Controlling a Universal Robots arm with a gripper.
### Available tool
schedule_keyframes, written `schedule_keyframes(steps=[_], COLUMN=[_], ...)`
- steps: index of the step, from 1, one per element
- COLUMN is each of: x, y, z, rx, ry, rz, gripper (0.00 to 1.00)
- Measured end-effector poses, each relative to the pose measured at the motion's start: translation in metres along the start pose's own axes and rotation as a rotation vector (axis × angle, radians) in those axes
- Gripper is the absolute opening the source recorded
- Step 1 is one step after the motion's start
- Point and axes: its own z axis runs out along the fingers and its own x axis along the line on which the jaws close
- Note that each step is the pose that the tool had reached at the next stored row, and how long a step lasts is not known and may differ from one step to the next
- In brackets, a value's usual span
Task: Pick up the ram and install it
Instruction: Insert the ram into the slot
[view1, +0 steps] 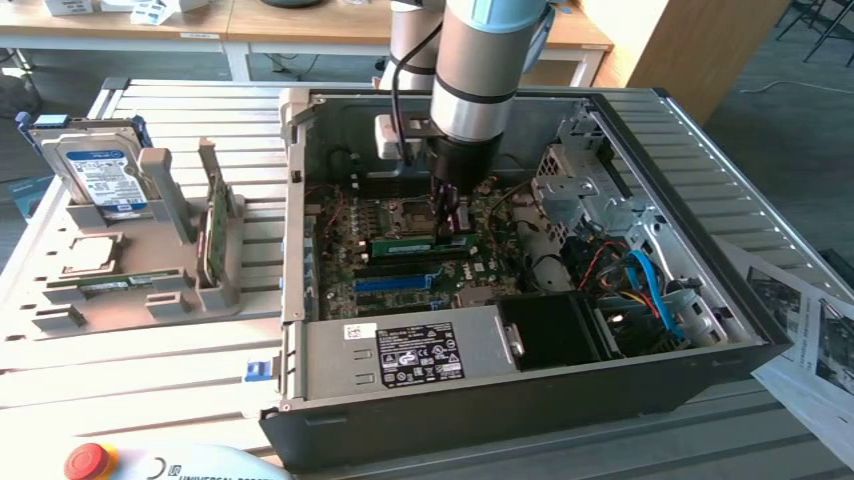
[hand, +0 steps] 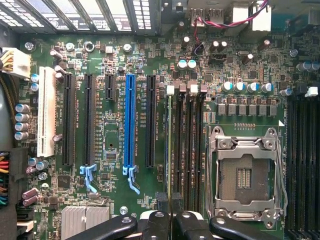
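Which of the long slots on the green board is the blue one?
The blue slot is the one mid-row, with black slots on both sides. The white slot sits at the end of the row.

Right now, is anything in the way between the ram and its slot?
Nothing visible. The gripper is shut on the ram, which stands edge-on right over a slot in the bank next to the CPU socket. No cable or part crosses that slot. I cannot tell whether the ram is already seated.
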Motion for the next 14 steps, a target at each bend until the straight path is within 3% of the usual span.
schedule_keyframes(steps=[14], x=[0.0], y=[0.0012], z=[0.0], rx=[0.0], ry=[0.0], rz=[0.014], gripper=[0.12])
